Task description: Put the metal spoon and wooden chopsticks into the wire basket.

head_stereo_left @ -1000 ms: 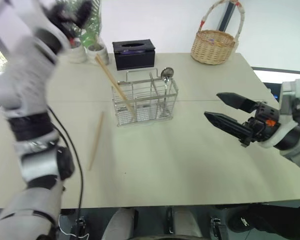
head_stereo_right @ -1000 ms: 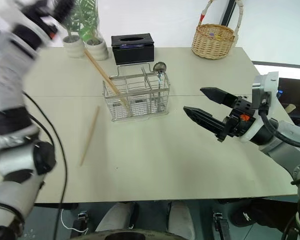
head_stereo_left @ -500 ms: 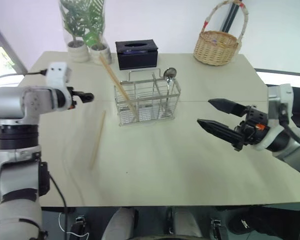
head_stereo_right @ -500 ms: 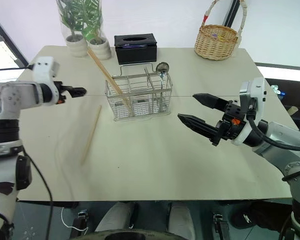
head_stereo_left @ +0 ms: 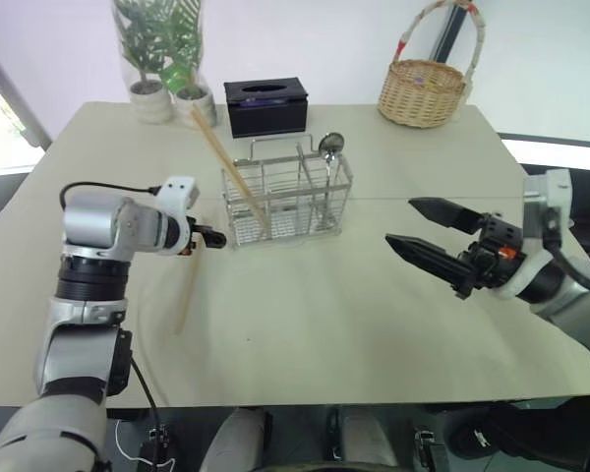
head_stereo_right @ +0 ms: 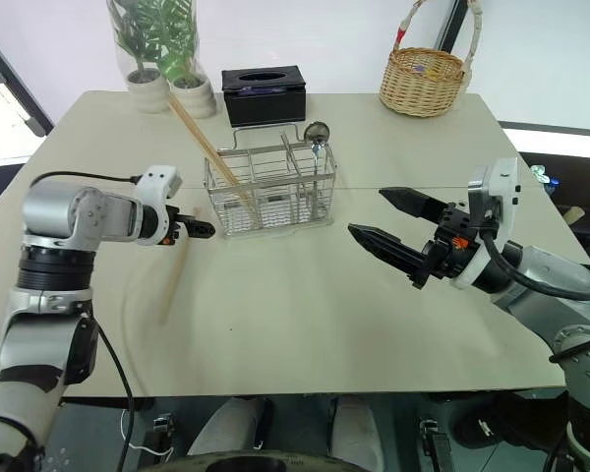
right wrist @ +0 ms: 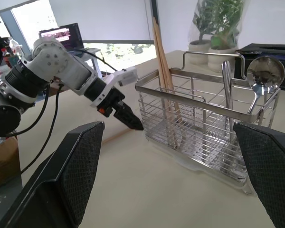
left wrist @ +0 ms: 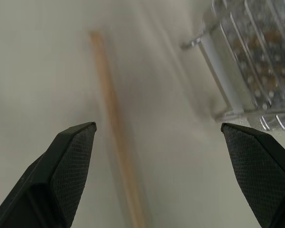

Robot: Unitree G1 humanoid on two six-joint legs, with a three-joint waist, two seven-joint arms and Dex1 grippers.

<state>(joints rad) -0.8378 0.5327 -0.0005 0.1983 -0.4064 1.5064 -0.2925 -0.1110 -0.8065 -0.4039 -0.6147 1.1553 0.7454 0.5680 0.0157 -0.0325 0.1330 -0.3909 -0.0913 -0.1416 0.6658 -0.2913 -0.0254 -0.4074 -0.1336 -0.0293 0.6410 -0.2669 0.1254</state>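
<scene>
One spoon (head_stereo_left: 328, 147) and two chopsticks (head_stereo_left: 228, 169) stand in the basket (head_stereo_left: 287, 201). A third chopstick (head_stereo_left: 188, 287) lies flat on the table (head_stereo_left: 305, 315), left of the basket. The left gripper (head_stereo_left: 212, 237), open and empty, hovers directly above it, having descended from high up. The right gripper (head_stereo_left: 425, 234) is open and unmoved.

Left gripper (head_stereo_right: 203, 230) hangs low over the table (head_stereo_right: 305, 324), just above the far end of a loose chopstick (head_stereo_right: 174, 276) lying near-left of the wire basket (head_stereo_right: 268, 189). Two other chopsticks lean out of its left compartment; the metal spoon (head_stereo_right: 317, 138) stands on the right. Right gripper (head_stereo_right: 385, 224) hovers wide open, empty
</scene>
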